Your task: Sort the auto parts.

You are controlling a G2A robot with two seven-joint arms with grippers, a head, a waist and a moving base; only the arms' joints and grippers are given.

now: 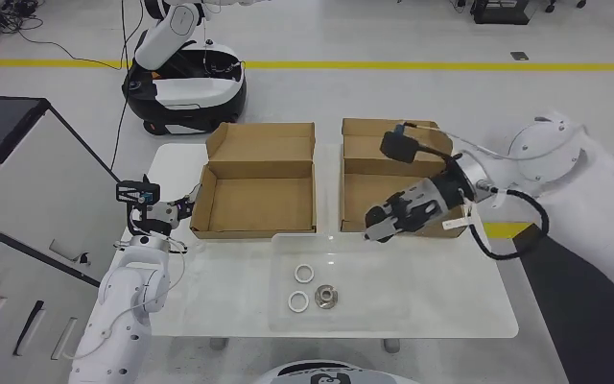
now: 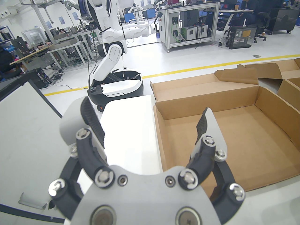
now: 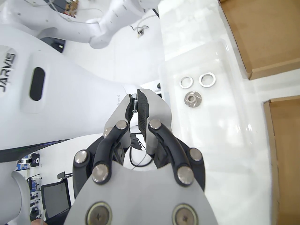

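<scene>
On our white table (image 1: 432, 288) sits a clear plastic tray (image 1: 365, 300) with two silver rings (image 1: 304, 274) and a round silver nut (image 1: 326, 296). We pinch a small silver bolt (image 3: 134, 103) in our right gripper (image 3: 136, 99), near the tray. Our left gripper (image 2: 146, 108) is wide open, empty.

Two open brown cardboard boxes (image 1: 254, 206) at the far side; one clear plastic tray (image 1: 384, 288); two silver metal rings (image 1: 304, 273); one flanged silver metal hub (image 1: 326, 296); one small silver bolt (image 3: 134, 104).
</scene>
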